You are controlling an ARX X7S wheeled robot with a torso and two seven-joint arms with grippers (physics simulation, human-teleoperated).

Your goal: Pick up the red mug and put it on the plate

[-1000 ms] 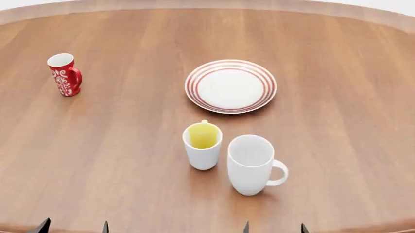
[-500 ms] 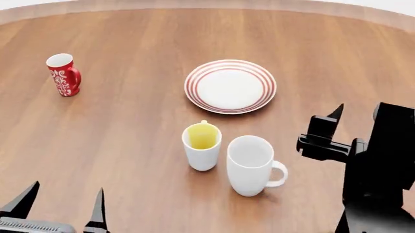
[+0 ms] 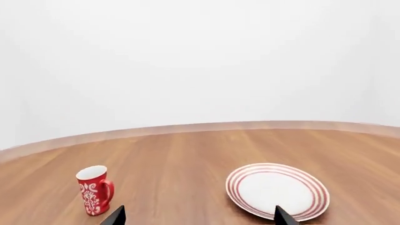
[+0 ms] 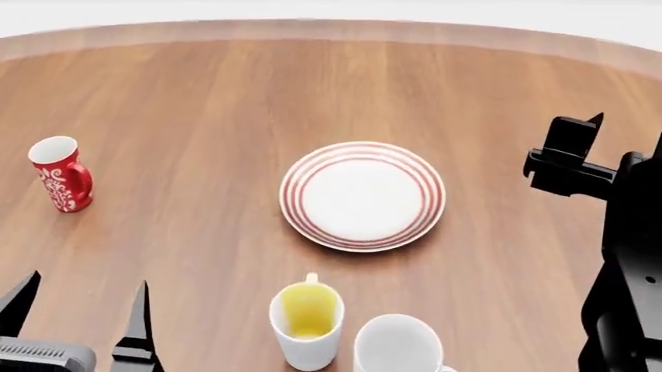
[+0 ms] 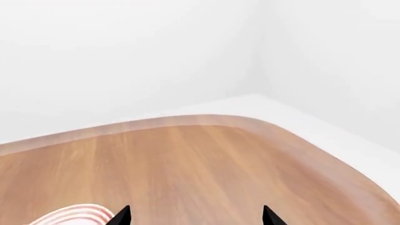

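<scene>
The left end effector (image 4: 77, 310), wide and empty, was approaching the small floral-patterned red mug (image 4: 60, 173); next it should reach nearer.

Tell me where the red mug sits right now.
In the head view the red mug stands upright at the table's far left, well apart from the plate at centre, ahead of the open left gripper.

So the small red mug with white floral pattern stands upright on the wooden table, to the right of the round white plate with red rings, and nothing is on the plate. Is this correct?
Not quite. The small red mug with white floral pattern stands to the left of the round white plate with red rings, not the right, as the head view shows. It is upright on the wooden table, and the plate is bare.
</scene>
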